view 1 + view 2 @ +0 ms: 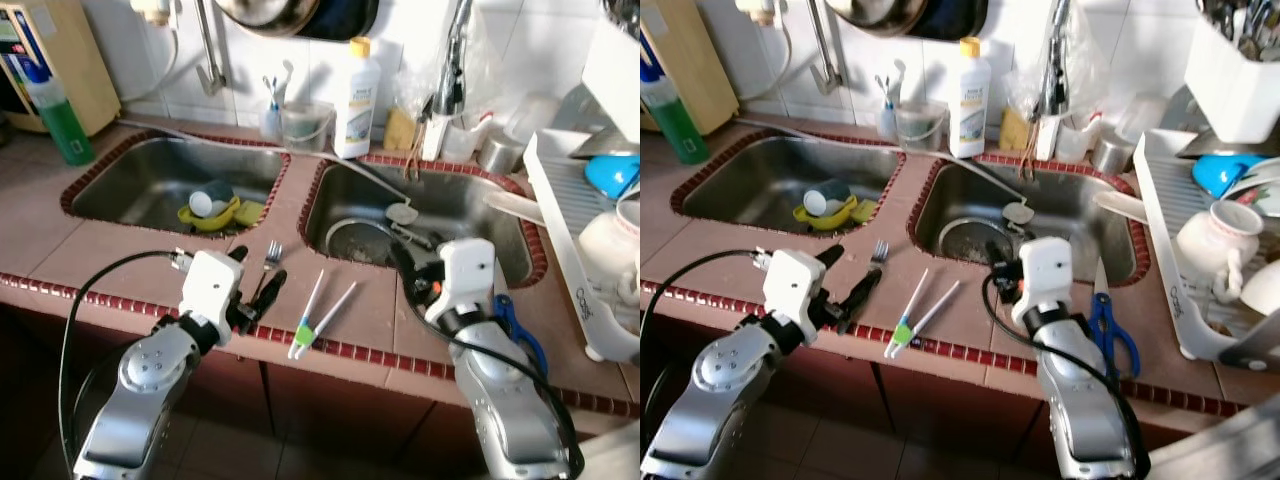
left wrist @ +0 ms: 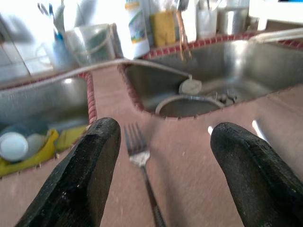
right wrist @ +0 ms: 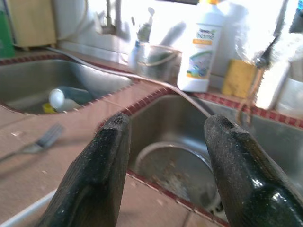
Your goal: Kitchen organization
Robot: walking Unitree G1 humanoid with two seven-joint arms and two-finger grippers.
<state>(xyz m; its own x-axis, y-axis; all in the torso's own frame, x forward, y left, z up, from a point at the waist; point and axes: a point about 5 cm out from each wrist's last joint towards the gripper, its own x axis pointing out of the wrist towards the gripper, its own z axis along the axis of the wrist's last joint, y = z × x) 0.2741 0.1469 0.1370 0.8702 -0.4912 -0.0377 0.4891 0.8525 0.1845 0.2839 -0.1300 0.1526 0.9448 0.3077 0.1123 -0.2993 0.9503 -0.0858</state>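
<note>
holding a yellow bowl (image 1: 212,215) (cup inside): left sink (image 1: 120,190).

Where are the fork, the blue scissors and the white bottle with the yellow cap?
fork (image 1: 272,256), left eye view, on its tines.
blue scissors (image 1: 1110,335), right eye view, on a handle.
white bottle (image 1: 356,100), left eye view, on its label.

Green bottle (image 1: 62,118) left of double sink (image 1: 160,180). White detergent bottle (image 1: 356,98) behind its divider. Wooden board (image 1: 70,55) far left.
</note>
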